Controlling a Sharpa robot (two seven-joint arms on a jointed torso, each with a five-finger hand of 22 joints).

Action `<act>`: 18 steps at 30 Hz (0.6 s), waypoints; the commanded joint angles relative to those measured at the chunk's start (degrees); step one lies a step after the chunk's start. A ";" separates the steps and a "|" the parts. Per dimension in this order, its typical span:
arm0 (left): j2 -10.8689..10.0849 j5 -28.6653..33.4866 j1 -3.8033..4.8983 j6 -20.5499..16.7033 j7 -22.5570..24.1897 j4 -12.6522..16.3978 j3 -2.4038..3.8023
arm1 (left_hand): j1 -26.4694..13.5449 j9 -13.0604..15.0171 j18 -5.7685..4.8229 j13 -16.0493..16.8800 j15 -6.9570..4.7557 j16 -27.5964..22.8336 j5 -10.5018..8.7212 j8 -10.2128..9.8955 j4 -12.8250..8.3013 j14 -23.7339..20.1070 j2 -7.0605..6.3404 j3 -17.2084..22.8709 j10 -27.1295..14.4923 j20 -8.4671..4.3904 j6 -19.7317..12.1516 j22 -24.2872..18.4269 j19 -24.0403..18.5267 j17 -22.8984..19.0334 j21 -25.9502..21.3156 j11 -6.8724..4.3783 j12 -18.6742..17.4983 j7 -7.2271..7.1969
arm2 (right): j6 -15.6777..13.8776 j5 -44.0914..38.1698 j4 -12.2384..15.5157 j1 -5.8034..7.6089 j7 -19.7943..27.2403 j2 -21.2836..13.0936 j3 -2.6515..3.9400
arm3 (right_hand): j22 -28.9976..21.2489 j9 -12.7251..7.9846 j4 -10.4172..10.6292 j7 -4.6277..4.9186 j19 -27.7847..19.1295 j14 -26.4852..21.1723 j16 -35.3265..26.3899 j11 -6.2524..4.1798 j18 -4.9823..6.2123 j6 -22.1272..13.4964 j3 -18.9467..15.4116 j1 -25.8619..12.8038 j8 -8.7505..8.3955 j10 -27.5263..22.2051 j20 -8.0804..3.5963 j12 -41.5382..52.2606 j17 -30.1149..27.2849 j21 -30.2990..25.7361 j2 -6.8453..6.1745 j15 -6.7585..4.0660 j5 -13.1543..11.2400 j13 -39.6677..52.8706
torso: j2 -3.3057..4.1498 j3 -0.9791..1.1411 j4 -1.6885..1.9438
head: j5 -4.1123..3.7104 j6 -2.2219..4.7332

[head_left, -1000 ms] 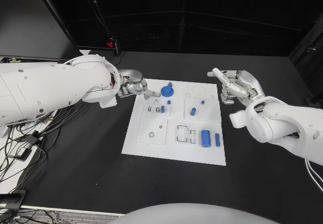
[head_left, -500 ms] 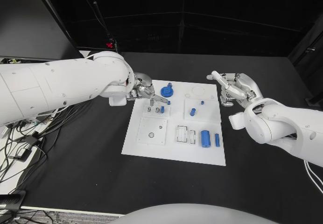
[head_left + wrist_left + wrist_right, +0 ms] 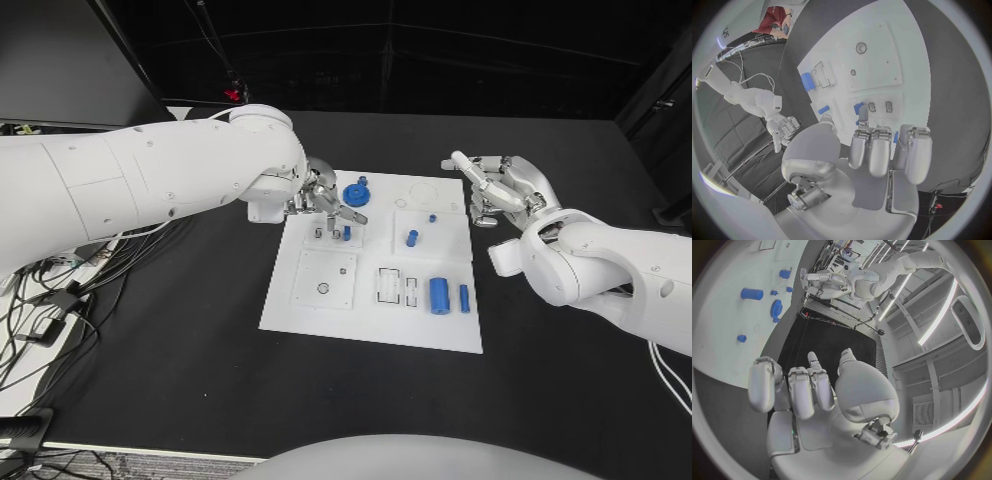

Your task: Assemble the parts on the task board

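The white task board (image 3: 329, 308) lies mid-table. On it are a blue gear (image 3: 358, 190), a short blue peg (image 3: 413, 238), a thick blue cylinder (image 3: 440, 294) and a slim one (image 3: 464, 298). My left hand (image 3: 325, 201) hovers over the board's far left corner, just beside the gear, fingers apart and holding nothing. In the left wrist view its fingertips (image 3: 859, 135) hang above a small blue peg (image 3: 858, 107). My right hand (image 3: 498, 190) stays open off the board's far right edge. The right wrist view shows the gear (image 3: 776, 308) and the short peg (image 3: 752, 293).
Cables (image 3: 51, 300) trail over the table's left edge. Black tabletop (image 3: 188, 370) surrounds the board on the near side and to the right.
My left hand has moved right, from off the board's left edge to over its far left corner beside the gear. The right hand has barely shifted.
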 commanded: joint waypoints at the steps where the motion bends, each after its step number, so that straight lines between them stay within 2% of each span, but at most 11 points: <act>1: 0.59 0.41 -0.09 1.79 -2.61 -0.93 0.05 | -0.02 0.12 -0.37 15.07 -0.48 0.05 -0.13 -0.47 0.01 5.91 0.73 -0.42 6.09 -0.37 0.45 15.06 5.97 15.07 0.18 -0.40 0.20 0.12 | 0.35 0.15 0.15 0.07 0.18 0.08 0.03 | 9.79 0.05 0.02 0.06 -0.18 6.17 0.14 -0.30 0.94 -0.35 -0.24 -0.14 0.31 5.96 -0.25 -0.02 15.09 -0.35 0.61 -0.37 0.33 14.98 | 0.04 -0.03 0.04 | -0.11 -0.11; 6: 1.31 0.40 -0.54 1.73 -3.59 -2.18 0.04 | 0.15 0.35 -0.37 15.07 -0.55 0.05 -0.09 -1.09 0.00 5.91 1.58 -0.44 6.09 -0.47 0.64 15.06 5.97 15.07 0.18 -0.47 0.20 0.08 | 0.24 0.15 0.22 0.07 0.13 0.11 0.03 | 9.79 0.04 0.03 0.07 -0.18 6.17 0.14 -0.29 0.94 -0.41 -0.26 -0.08 0.33 5.96 -0.26 -0.02 15.09 -0.37 0.67 -0.37 0.37 14.98 | 0.01 0.03 0.10 | -0.29 -0.29; 9: 1.69 0.33 -0.84 1.32 -4.42 -2.63 0.04 | 0.35 0.46 -0.37 15.07 -0.57 0.05 -0.05 -1.44 -0.03 5.91 2.03 -0.42 6.09 -0.50 0.74 15.06 5.97 15.07 0.18 -0.50 0.20 0.06 | 0.22 0.15 0.22 0.07 0.08 0.13 0.03 | 9.79 0.04 0.03 0.07 -0.18 6.17 0.14 -0.29 0.94 -0.41 -0.26 -0.08 0.33 5.96 -0.26 -0.02 15.09 -0.37 0.67 -0.37 0.37 14.98 | 0.00 -0.04 0.09 | -0.38 -0.45; 12: 2.23 0.02 -1.21 1.29 -4.77 -3.43 0.04 | 0.54 0.54 -0.37 15.07 -0.59 0.05 -0.04 -1.68 -0.05 5.91 2.27 -0.42 6.09 -0.52 0.81 15.06 5.97 15.07 0.18 -0.51 0.20 0.04 | 0.20 0.15 0.22 0.07 0.04 0.17 0.03 | 9.80 0.04 0.03 0.08 -0.17 6.17 0.14 -0.28 0.94 -0.43 -0.27 -0.03 0.35 5.96 -0.26 -0.02 15.09 -0.36 0.72 -0.37 0.40 14.98 | -0.01 0.01 0.10 | -0.42 -0.54; 18: 3.20 -0.53 -2.06 1.24 -4.57 -5.19 0.04 | 0.71 0.62 -0.37 15.07 -0.61 0.05 -0.03 -1.90 -0.05 5.91 2.51 -0.43 6.09 -0.55 0.90 15.06 5.97 15.07 0.18 -0.52 0.20 0.03 | 0.20 0.15 0.19 0.07 -0.03 0.32 0.03 | 9.80 0.04 0.03 0.08 -0.17 6.17 0.14 -0.28 0.94 -0.43 -0.27 -0.03 0.35 5.96 -0.26 -0.02 15.09 -0.36 0.72 -0.37 0.40 14.98 | -0.02 -0.05 0.02 | -0.46 -0.71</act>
